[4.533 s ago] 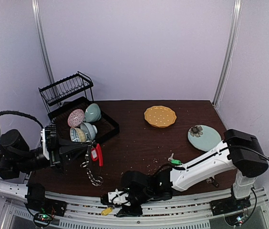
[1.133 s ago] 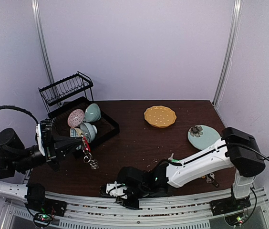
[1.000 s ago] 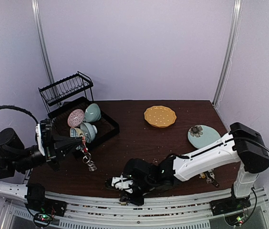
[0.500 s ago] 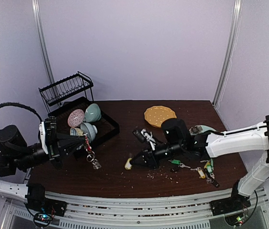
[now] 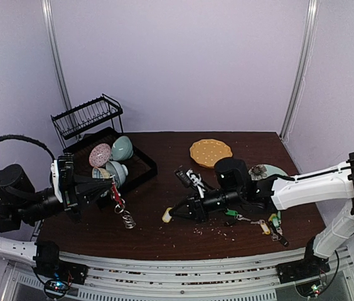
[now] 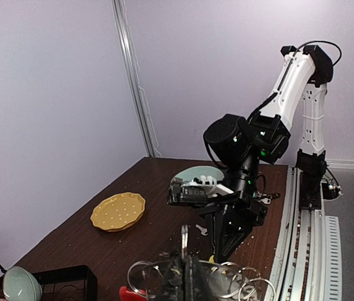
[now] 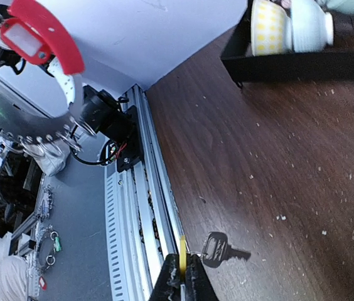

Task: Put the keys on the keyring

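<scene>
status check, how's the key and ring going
Left tool shut on red-and-dark plastic keyring with silver loops. Right tool shut on yellow-tagged silver key, aimed toward ring. Nothing between them. Other tagged keys on table.

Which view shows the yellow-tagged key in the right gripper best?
Right wrist: the key shows whole beside its yellow tag, pinched in the right gripper. Top view shows only the tag; left wrist, barely a yellow speck.

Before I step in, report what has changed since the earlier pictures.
The right fingers carried the yellow-tagged key from the near rail to mid-table, toward the keyring. The left fingers still grip the keyring; dish rack and yellow plate stayed put.
</scene>
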